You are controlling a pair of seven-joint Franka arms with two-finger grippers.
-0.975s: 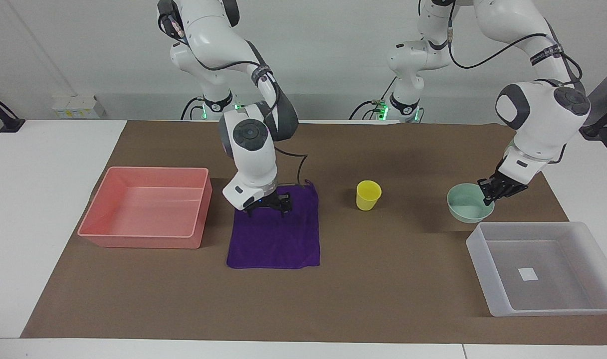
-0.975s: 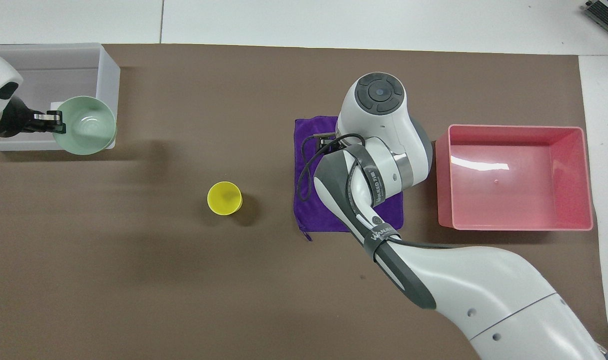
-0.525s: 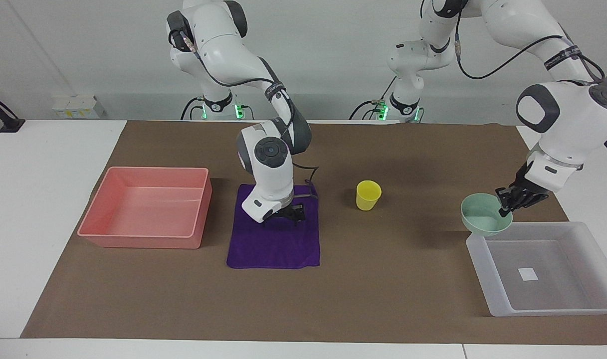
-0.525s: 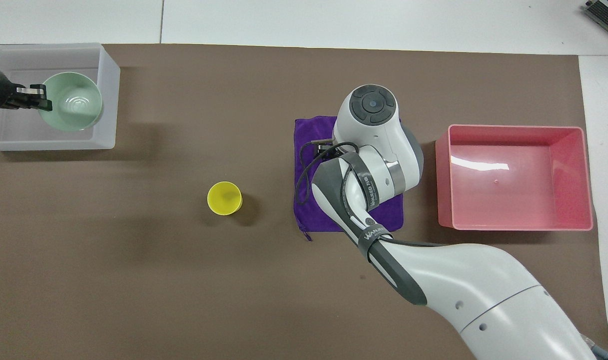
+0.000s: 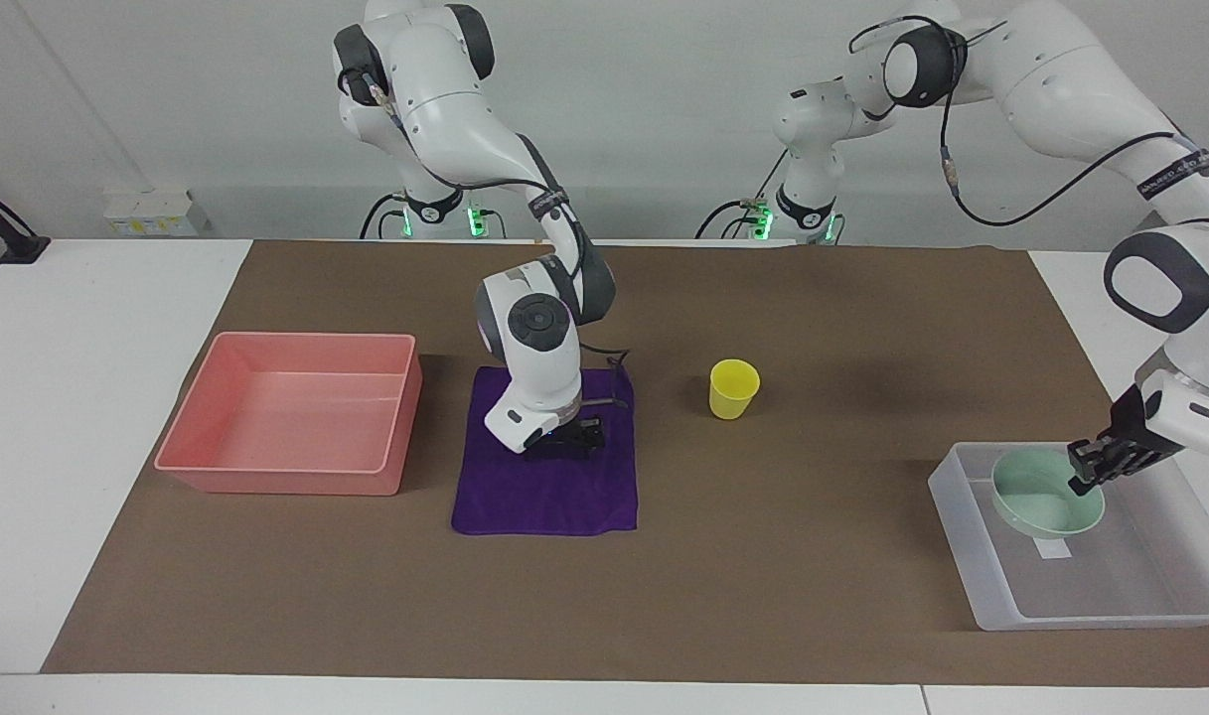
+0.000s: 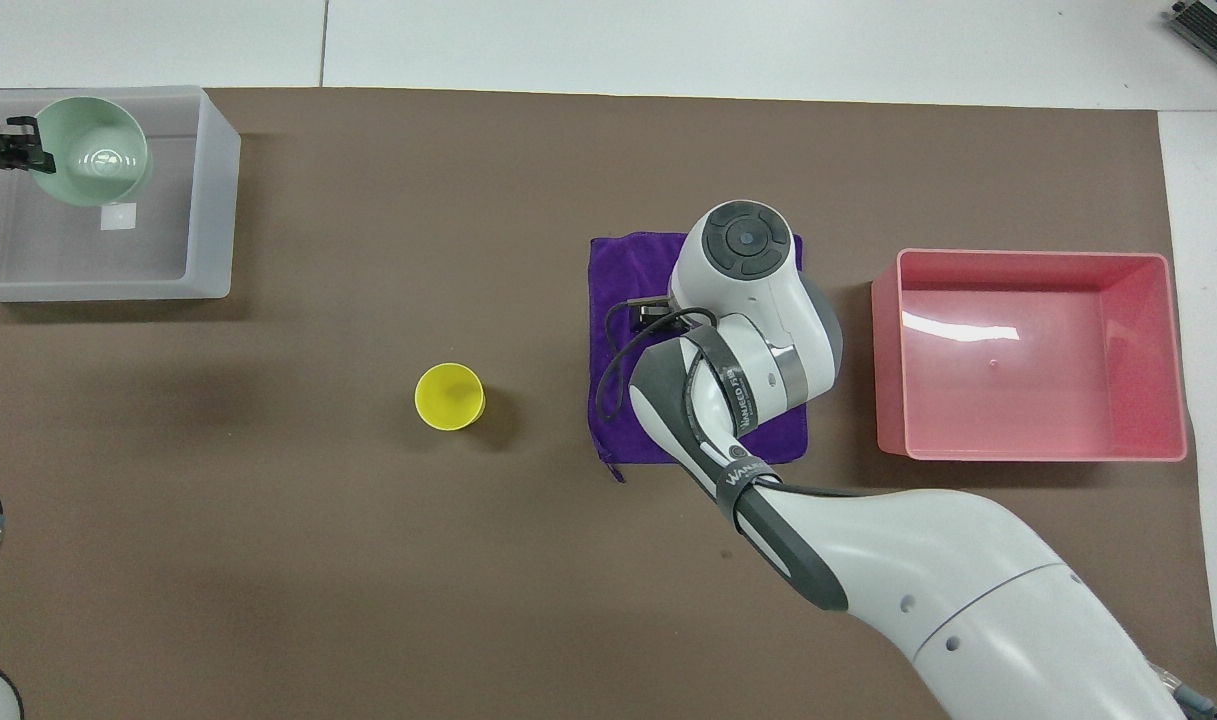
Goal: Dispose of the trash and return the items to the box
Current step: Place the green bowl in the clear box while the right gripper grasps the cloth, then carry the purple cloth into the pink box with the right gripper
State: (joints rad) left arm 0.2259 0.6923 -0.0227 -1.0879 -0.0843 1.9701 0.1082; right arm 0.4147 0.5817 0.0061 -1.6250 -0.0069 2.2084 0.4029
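Note:
My left gripper [image 5: 1088, 469] is shut on the rim of the pale mint-green bowl [image 5: 1041, 494] and holds it above the translucent box [image 5: 965, 531], over the white sticker. In the overhead view the bowl [image 6: 96, 150], left gripper [image 6: 13, 157] and box [image 6: 211, 190] show too. The yellow cup [image 5: 734, 388] stands upright mid-table and also shows in the overhead view [image 6: 449, 397]. My right gripper [image 5: 564, 445] is down on the purple cloth [image 5: 544, 497]; the wrist hides it from above.
The pink bin [image 5: 199, 402] stands beside the purple cloth [image 6: 628, 270] at the right arm's end of the table and also shows in the overhead view [image 6: 1038, 256]. A brown mat [image 5: 783, 596] covers the table.
My left gripper carried the bowl from above the edge of the box to further over the box. My right gripper shifted a little across the cloth and sank onto it.

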